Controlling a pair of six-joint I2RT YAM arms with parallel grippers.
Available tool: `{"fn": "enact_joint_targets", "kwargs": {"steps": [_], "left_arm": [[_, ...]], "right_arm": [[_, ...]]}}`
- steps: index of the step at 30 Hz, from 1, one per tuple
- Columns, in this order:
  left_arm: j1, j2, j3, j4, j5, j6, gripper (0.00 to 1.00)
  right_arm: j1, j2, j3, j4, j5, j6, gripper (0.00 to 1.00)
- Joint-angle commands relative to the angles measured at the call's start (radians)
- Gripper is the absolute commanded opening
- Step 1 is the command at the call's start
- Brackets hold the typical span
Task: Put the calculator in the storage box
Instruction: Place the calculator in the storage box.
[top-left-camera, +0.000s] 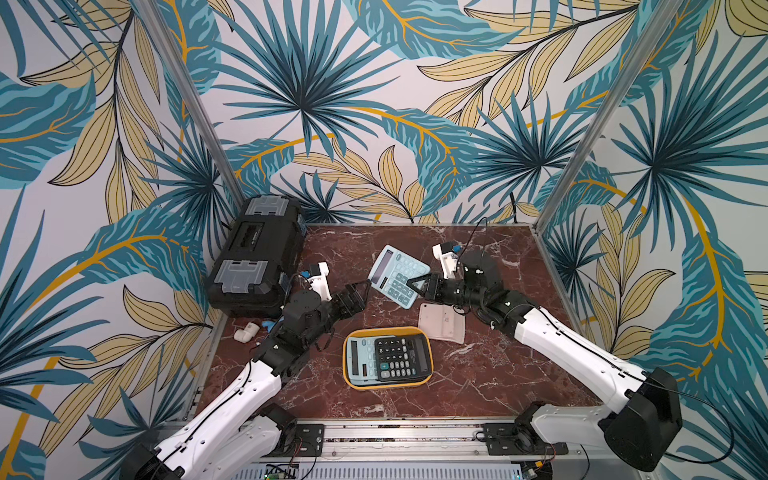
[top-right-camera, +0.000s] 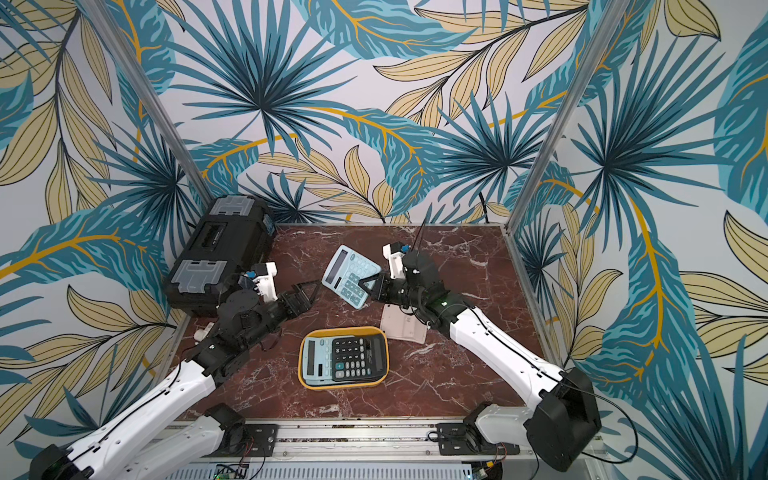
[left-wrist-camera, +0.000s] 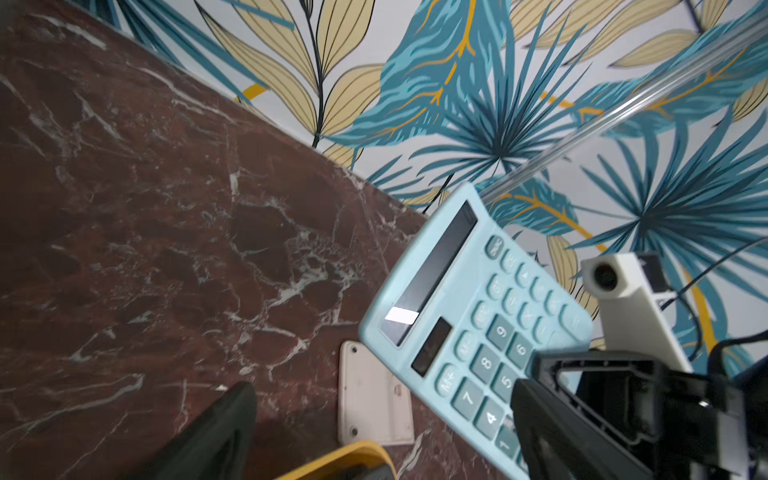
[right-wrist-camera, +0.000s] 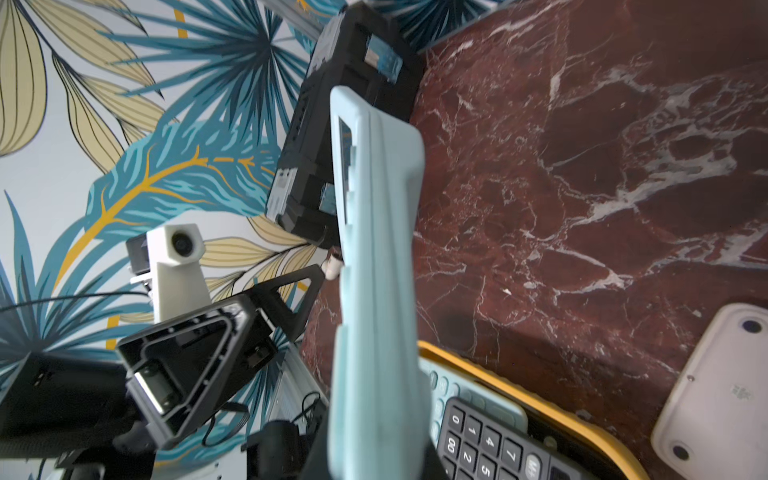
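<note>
Pale-blue plastic calculator (top-left-camera: 397, 274) hangs tilted, clear of red marble surface (top-left-camera: 498, 374), beyond shallow yellow plastic tray (top-left-camera: 387, 385); right gripper (top-left-camera: 419, 286) jaws clamped on its keypad end for carry. Left gripper (top-left-camera: 360, 291), also beyond tray, jaws wide apart, gripping nothing: both arms seemingly deliver.

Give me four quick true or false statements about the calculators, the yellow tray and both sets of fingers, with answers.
1. The right fingers are shut on the lifted blue calculator. True.
2. The yellow tray is empty. False: a second blue calculator and a black calculator lie in it.
3. The left fingers are open and hold nothing. True.
4. The pale calculator lies keys up. False: it lies face down on the table.
</note>
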Motion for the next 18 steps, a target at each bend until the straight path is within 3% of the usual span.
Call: {"fn": "enact_joint_targets", "kwargs": {"steps": [1, 11, 18], "left_arm": [[0.009, -0.047, -0.015, -0.139, 0.093, 0.096, 1.0], [0.04, -0.134, -0.078, -0.212, 0.091, 0.124, 1.0], [0.058, -0.149, -0.095, -0.222, 0.069, 0.141, 1.0]], "right_arm": [[-0.001, 0.045, 0.04, -0.142, -0.177, -0.092, 0.0], [0.017, 0.127, -0.004, -0.184, -0.406, -0.141, 0.0], [0.067, 0.226, 0.001, -0.179, -0.451, -0.168, 0.0]]}}
